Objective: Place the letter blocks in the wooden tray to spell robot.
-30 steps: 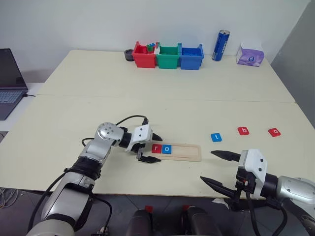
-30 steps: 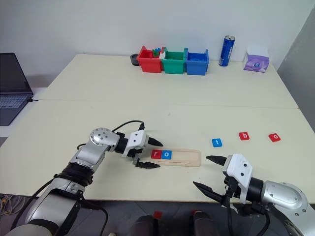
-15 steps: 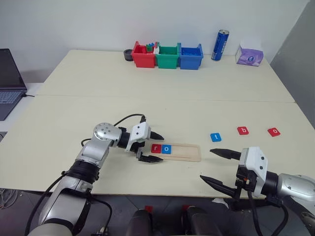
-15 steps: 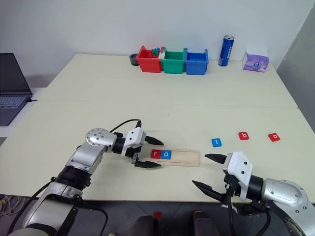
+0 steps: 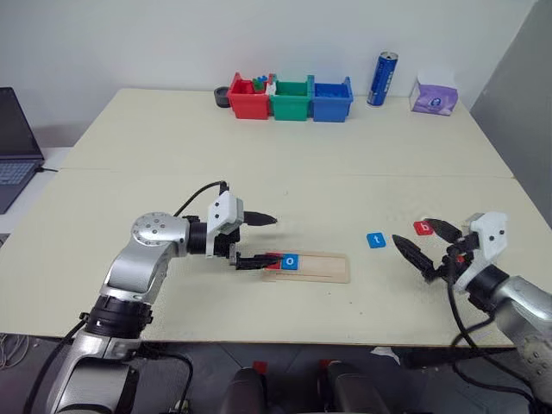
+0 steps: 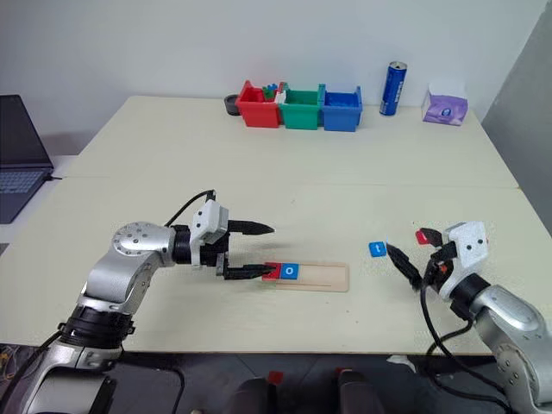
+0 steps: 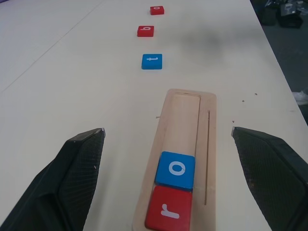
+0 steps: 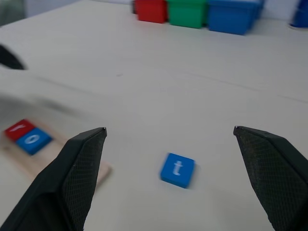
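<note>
2 letter blocks (image 7: pixel 173 190) in wooden tray (image 7: pixel 185 108): r, o.

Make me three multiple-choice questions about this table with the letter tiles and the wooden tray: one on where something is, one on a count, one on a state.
1. Where does the blue square tile with the white letter t lie?
A. in the long pale wooden tray
B. on the bare table, apart from the tray
C. in the blue plastic bin

2. How many letter tiles sit in the tray?
A. two
B. three
C. five

3. How is the right gripper?
A. shut on the t tile
B. open and empty
C. shut on a red tile

Answers:
1 B: the t tile rests on the tabletop between the tray and the right gripper.
2 A: only the red r tile and blue o tile are in the groove.
3 B: its black fingers stand wide apart with nothing between them.
</note>
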{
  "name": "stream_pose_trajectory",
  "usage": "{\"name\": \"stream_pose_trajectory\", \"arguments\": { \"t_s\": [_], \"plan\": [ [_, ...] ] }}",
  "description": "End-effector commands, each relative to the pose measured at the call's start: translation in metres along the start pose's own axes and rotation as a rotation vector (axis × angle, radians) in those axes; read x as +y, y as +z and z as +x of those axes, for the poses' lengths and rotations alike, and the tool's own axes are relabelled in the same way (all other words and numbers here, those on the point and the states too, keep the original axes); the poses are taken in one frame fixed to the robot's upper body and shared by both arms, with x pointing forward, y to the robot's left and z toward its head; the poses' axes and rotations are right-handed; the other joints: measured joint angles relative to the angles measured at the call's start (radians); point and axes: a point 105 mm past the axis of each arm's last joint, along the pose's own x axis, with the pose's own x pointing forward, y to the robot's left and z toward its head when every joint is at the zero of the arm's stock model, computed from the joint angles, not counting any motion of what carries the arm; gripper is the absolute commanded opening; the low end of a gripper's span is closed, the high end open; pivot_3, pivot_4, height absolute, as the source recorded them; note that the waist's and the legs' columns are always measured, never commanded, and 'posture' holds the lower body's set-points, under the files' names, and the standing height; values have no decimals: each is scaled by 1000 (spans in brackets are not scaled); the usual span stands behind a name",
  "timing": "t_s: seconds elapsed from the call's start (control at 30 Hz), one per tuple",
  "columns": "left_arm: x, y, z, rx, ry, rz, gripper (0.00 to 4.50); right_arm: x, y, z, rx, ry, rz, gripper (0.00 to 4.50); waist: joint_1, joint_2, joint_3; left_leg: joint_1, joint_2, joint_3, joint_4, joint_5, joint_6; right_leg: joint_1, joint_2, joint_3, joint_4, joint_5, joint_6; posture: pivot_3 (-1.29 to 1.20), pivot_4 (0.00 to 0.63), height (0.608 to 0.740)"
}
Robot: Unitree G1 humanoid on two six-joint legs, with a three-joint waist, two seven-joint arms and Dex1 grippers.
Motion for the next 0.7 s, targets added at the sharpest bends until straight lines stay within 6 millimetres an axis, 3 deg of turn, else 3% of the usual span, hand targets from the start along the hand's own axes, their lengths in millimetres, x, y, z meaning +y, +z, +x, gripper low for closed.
{"name": "stream_pose_trajectory", "arguments": {
  "t_s": [0.03,0.17,0.43,0.7],
  "plan": [
    [-4,23,-2,-54,32,35,4458,-27,-8,12,26,-180,-57,4500,-1,0,0,0,0,0,0,0,0,0,0,0,0,0,0,0,150,740],
    [-15,26,11,-33,1,47,4458,-38,-19,26,60,-208,-60,4500,-1,0,0,0,0,0,0,0,0,0,0,0,1,0,0,0,150,740],
    [-17,43,46,-51,-28,65,4458,-57,-30,38,101,-246,-56,4500,1,1,0,0,0,1,0,0,0,0,0,0,0,0,0,0,150,740],
    [-15,51,56,-44,-60,93,4458,-71,-42,51,138,-281,65,4500,-10,1,0,0,0,1,0,0,0,0,0,1,1,0,0,0,150,740]
  ]
}}
